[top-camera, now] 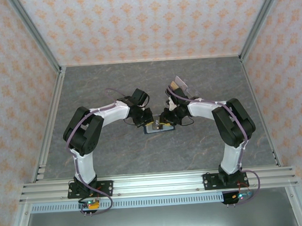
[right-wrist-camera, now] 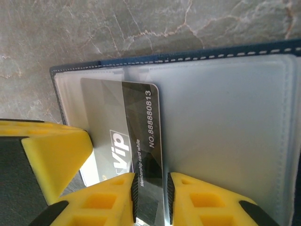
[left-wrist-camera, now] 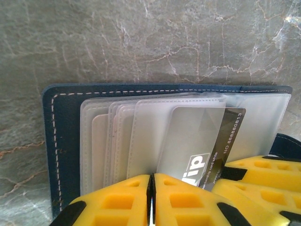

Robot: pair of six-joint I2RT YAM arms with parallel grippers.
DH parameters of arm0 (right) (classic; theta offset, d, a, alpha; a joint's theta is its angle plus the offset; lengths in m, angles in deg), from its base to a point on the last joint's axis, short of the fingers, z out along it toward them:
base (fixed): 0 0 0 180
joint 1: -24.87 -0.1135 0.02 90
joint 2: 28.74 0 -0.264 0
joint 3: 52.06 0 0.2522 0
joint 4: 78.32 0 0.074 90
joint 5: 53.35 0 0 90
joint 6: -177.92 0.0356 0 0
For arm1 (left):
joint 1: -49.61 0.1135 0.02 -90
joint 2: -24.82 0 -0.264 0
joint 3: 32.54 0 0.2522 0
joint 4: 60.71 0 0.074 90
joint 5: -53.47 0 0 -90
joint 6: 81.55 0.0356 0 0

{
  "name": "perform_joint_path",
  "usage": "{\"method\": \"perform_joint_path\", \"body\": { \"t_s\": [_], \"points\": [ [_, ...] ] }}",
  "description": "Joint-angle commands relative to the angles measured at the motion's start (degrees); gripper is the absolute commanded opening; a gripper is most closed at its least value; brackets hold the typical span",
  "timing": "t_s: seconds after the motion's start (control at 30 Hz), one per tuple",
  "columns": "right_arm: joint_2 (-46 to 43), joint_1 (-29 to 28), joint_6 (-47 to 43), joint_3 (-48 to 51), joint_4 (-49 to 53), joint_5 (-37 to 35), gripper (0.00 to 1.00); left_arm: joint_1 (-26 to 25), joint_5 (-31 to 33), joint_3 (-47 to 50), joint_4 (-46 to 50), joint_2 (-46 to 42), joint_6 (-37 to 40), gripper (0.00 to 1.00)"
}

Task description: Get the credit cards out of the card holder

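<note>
The left claw [left-wrist-camera: 150, 197] has its jaws closed together, tips set against the lower edge of the clear sleeves [left-wrist-camera: 141, 132], apparently to pin the card holder [left-wrist-camera: 61, 141] flat on the desk [left-wrist-camera: 141, 42]; whether a sleeve is nipped between them cannot be told; the card holder lies open at desk centre, between both arms; one dark VIP card [right-wrist-camera: 143, 108] sits partly out of its sleeve, angled rightward; the right claw [right-wrist-camera: 150, 197] has its jaws a narrow gap apart, straddling that card's exposed end, not clamped, seemingly placed to draw it; loose cards [top-camera: 182, 86] lie farther back on the right, judged already removed.
</note>
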Motion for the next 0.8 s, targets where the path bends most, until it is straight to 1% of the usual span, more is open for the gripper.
{"method": "perform_joint_path", "body": {
  "t_s": [0.0, 0.33, 0.47, 0.6, 0.77],
  "points": [
    [0.86, 0.38, 0.96, 0.79, -2.71, 0.91, 0.25, -0.11, 4.05, 2.24, 2.36, 1.84, 0.79, 0.11],
    [2.48, 0.6, 1.62, 1.07, -5.55, 1.8, 0.25, -0.18, 3.94, 2.41, 2.33, 2.19, 0.98, 0.11],
    [3.65, 0.67, 1.8, 1.69, -8.92, 4.74, 0.25, -0.19, 3.96, 2.63, 2.24, 2.29, 0.88, 0.11],
    [3.19, 0.8, 1.84, 2.79, -10.6, 4.65, 0.18, -0.12, 4.19, 2.14, 2.7, 2.2, 0.98, 0.11],
    [0.32, 1.42, 0.89, 3.88, -9.36, 1.77, 0.07, -0.13, 3.81, 1.79, 2.53, 1.67, 0.35, 0.12]
  ]
}}
